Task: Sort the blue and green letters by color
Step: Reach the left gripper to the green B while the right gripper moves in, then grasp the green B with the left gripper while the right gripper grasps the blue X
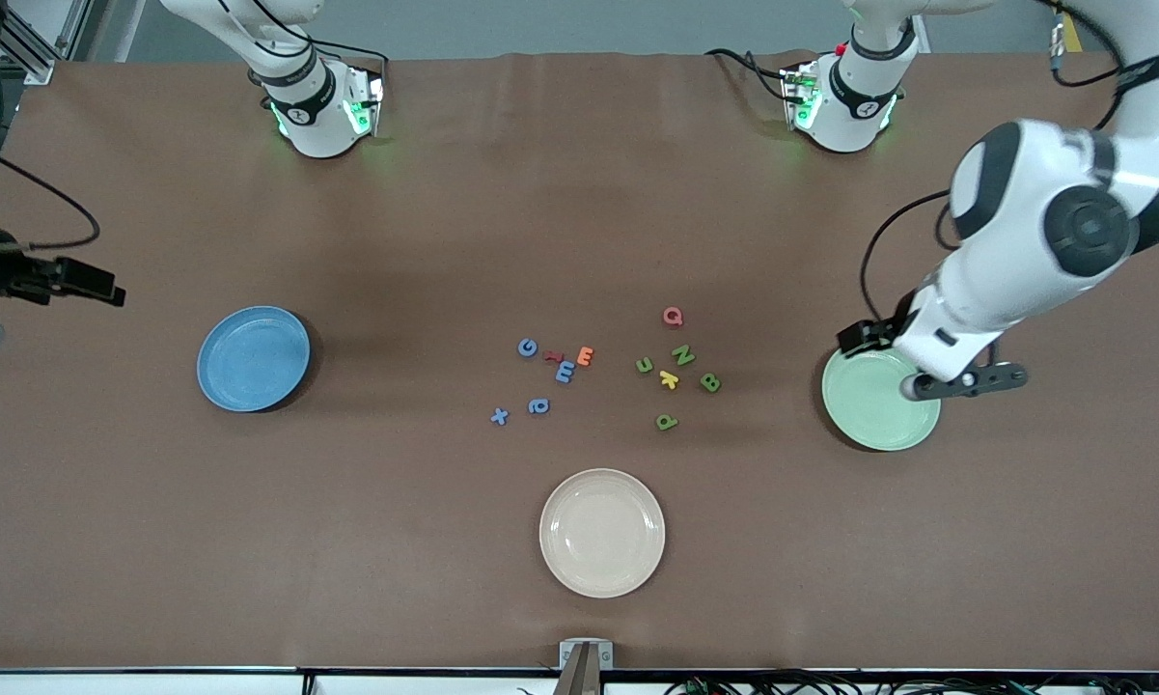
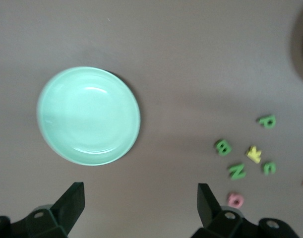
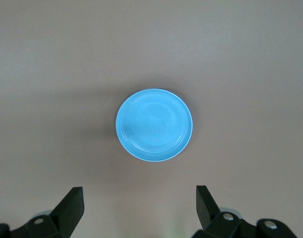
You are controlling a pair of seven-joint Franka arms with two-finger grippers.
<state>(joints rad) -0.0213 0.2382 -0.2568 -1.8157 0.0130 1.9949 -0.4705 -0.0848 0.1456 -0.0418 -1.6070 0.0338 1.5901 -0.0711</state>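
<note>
Front view, dial laid on the surface (image 1: 579, 193) with 12 at the robots' bases. Near the centre, toward 9 o'clock: blue G (image 1: 528, 347), blue m (image 1: 565, 371), blue a (image 1: 538, 406) and blue x (image 1: 499, 416), all flat on the surface, with blue x at 8 o'clock of blue a. Touching or just beside blue m: a red letter (image 1: 553, 357) and an orange E (image 1: 586, 356). Toward 3 o'clock from centre: green u (image 1: 644, 365), green N (image 1: 682, 354), green B (image 1: 710, 382) and green p (image 1: 667, 422), with a yellow k (image 1: 669, 379) between them and a pink Q (image 1: 673, 316) at 12 o'clock of green N. Blue plate (image 1: 241, 333) at 9, green plate (image 1: 859, 425) at 3, cream plate (image 1: 602, 579) at 6, none holding a letter. Over the green plate's rim: left gripper (image 1: 965, 381).

Left wrist view. Fingers wide apart, holding nothing; below them, the green plate, with the four green letters well apart from it.

Right wrist view. Right gripper (image 3: 140, 198) up over the blue plate, fingers spread, holding nothing. Two blue specks at the frame's edge, probably blue letters.
</note>
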